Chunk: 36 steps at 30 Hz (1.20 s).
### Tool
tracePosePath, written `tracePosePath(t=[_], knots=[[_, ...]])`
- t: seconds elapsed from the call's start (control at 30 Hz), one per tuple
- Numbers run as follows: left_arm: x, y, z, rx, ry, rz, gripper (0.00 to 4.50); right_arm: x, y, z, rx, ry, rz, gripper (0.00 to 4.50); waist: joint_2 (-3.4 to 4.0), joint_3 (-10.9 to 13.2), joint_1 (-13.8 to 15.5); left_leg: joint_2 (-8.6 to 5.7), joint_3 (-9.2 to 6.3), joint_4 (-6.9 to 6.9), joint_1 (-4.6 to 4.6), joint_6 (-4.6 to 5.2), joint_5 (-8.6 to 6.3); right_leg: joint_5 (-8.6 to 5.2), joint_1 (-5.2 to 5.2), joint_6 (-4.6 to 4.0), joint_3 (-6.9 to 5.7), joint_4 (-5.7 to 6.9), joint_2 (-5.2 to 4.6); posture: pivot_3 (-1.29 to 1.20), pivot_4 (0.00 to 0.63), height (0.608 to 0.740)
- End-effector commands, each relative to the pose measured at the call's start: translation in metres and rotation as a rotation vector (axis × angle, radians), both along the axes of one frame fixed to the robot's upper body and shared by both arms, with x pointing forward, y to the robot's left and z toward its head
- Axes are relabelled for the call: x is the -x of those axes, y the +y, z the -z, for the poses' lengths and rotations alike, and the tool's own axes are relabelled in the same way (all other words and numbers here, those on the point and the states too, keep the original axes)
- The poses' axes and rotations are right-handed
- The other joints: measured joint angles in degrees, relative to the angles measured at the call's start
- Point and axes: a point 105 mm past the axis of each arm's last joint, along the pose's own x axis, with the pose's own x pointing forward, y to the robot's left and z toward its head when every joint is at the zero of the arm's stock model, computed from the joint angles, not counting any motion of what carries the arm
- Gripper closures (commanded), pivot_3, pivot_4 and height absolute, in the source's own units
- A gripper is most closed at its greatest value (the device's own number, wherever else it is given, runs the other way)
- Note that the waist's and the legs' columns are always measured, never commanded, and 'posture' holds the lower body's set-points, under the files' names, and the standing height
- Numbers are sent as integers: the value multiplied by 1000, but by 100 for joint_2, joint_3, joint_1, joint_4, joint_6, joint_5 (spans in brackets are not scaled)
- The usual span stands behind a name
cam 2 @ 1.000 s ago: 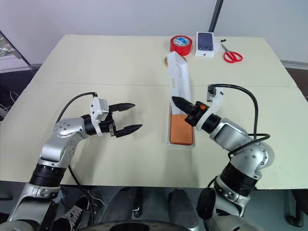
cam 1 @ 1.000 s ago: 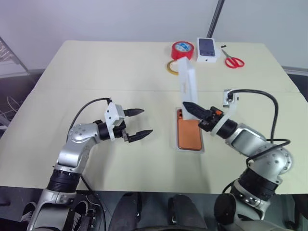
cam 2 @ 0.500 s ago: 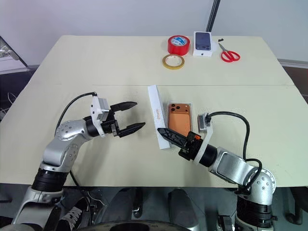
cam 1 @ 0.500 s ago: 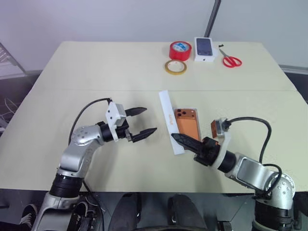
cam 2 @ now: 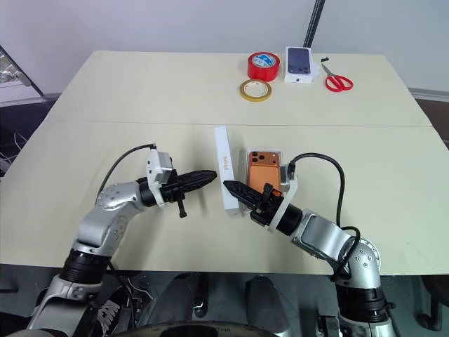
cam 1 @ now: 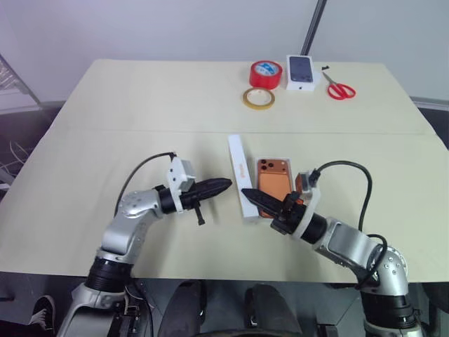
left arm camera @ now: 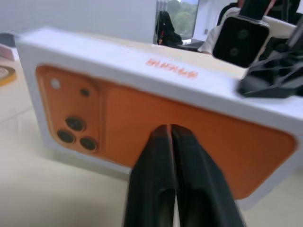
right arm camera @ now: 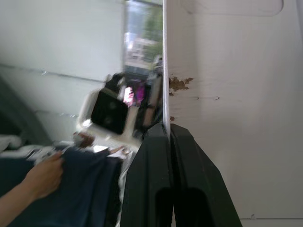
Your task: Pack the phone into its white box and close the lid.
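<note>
Beyond the robot's arms, the table's [cam 1: 140,105] far edge holds red tape [cam 1: 266,72], a yellowish tape ring [cam 1: 258,98], scissors [cam 1: 340,90] and a small box [cam 1: 302,71], while mid-table the right gripper [cam 1: 247,194] pinches the upright lid [cam 1: 240,177] beside the phone [cam 1: 272,184] in the white box [cam 1: 283,163], and the left gripper [cam 1: 223,184], fingers together, points at it.

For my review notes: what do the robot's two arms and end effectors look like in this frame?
Both arms are silver-grey metal with rounded joint housings and black bands. Each wrist carries a white block-shaped camera mount, with a black cable looping back along the arm. The left end effector and right end effector each have two black, tapering, pointed fingers. The right wrist also shows small orange parts beside its mount.
</note>
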Motion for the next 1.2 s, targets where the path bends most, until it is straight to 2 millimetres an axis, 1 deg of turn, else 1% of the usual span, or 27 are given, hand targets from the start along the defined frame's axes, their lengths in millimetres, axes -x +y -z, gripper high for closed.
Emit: tracePosePath(t=[0.03, 0.2, 0.3, 0.33, 0.37, 0.4, 0.47, 0.57, 0.63, 0.67, 0.73, 0.8, 0.83, 0.87, 0.9, 0.97, 1.0, 1.1, 1.2], knots=[[-8, -10, 3, -6, -32, -34, 4467, -5, -7, -2, 15, -16, 36, 4500, 0, 0, -1, 0, -1, 0, -1, 0, 0, 0, -1, 0, -1, 0, 1, 0, 150, 740], [-18, -30, 7, 15, -26, -32, 4467, -14, -24, -6, 38, -39, 133, 4500, -2, 0, 8, 0, -1, 1, 0, 1, 0, 0, 3, 1, -2, 0, 2, 0, 150, 740], [-19, -43, 9, 25, -11, 1, 4500, -21, -41, -4, 47, -33, 214, 3572, -2, -1, 17, 0, -1, 5, 0, 2, -1, 1, 5, 1, -3, 0, 2, 0, 150, 740], [-20, -47, 10, 28, -8, 8, 4500, -20, -46, -6, 62, -53, 224, 3031, -2, -1, 17, -2, -1, 5, -1, 2, -1, 1, 6, 2, -3, -1, 2, 0, 150, 740], [-22, -51, 10, 30, -11, 11, 4500, -19, -50, -8, 72, -73, 228, 2639, -2, -1, 19, -2, -1, 5, -1, 3, -1, 1, 6, 2, -3, -2, 2, 0, 150, 740], [-24, -55, 9, 32, -17, 14, 4500, -17, -55, -14, 68, -95, 227, 2074, -3, 0, 16, -4, -1, 5, -2, 4, -2, 1, 6, 3, -3, -3, 1, 0, 150, 740], [-26, -62, 6, 47, -17, 24, 4500, -17, -68, -18, 154, -161, 245, 1074, -3, 1, 11, -4, 0, 5, -4, 5, -3, 0, 4, 4, -3, -3, 2, 0, 150, 740], [-30, -72, 5, 62, -15, 31, 4500, -20, -101, -17, 290, -226, 301, 1074, -4, 1, 14, -5, 0, 7, -3, 6, -2, 1, 6, 6, -2, -3, 4, 0, 150, 740], [-31, -75, 5, 64, -13, 33, 4500, -20, -112, -18, 330, -252, 313, 1074, -5, 2, 17, -4, 0, 6, -2, 7, -3, 2, 8, 7, -2, -4, 10, 0, 150, 740], [-31, -76, 5, 70, -7, 33, 4500, -23, -120, -16, 381, -270, 342, 1074, -5, 1, 6, -3, -1, 6, -2, 7, -3, 1, 7, 8, -2, -5, 17, 0, 150, 740], [-32, -75, 5, 66, -8, 27, 4500, -29, -125, -14, 470, -324, 366, 1074, -5, 1, -9, 2, -1, 5, 0, 8, -4, 1, 7, 8, 1, -5, 21, 0, 150, 740], [-32, -69, 7, 45, -7, 30, 4500, -39, -129, -5, 664, -421, 402, 1587, -4, 1, -9, 4, -2, 4, 0, 8, -4, 1, 4, 8, 2, -2, 26, 0, 150, 740], [-32, -66, 7, 39, -4, 29, 4500, -42, -129, -3, 725, -460, 406, 1935, -2, 0, -9, 6, -2, 5, 2, 8, -4, 1, 4, 8, 2, -1, 30, 0, 150, 740], [-33, -62, 7, 28, -6, 23, 4500, -46, -128, 1, 829, -524, 402, 2374, -2, 0, -9, 6, -1, 5, 3, 8, -4, 1, 4, 8, 3, 0, 33, 0, 150, 740], [-33, -57, 8, 16, -2, 21, 4500, -50, -128, 5, 908, -569, 402, 2916, -2, 0, -12, 6, -1, 5, 2, 8, -4, 1, 3, 8, 3, 0, 34, 0, 150, 740], [-32, -48, 8, -6, -5, 12, 4500, -54, -123, 8, 968, -625, 404, 4044, -1, 0, -1, 6, -1, 4, 1, 8, -3, 1, -1, 8, 6, 0, 37, 0, 150, 740], [-32, -43, 7, -17, -6, 8, 4500, -56, -121, 7, 993, -658, 405, 4435, -1, 1, 2, 6, -1, 3, 0, 7, -3, 1, -1, 8, 5, 0, 37, 0, 150, 740], [-27, -26, 5, -51, -6, 1, 4500, -58, -108, 5, 1035, -759, 367, 4435, -1, 1, 3, 5, -1, 3, 0, 7, -3, 1, 0, 8, 6, -1, 33, 0, 150, 740], [-15, -9, 7, -88, 30, 15, 4500, -61, -102, 3, 1082, -830, 335, 4435, -1, 1, 1, 5, -1, 4, 2, 7, -3, 1, 2, 8, 5, -1, 21, 0, 150, 740]])
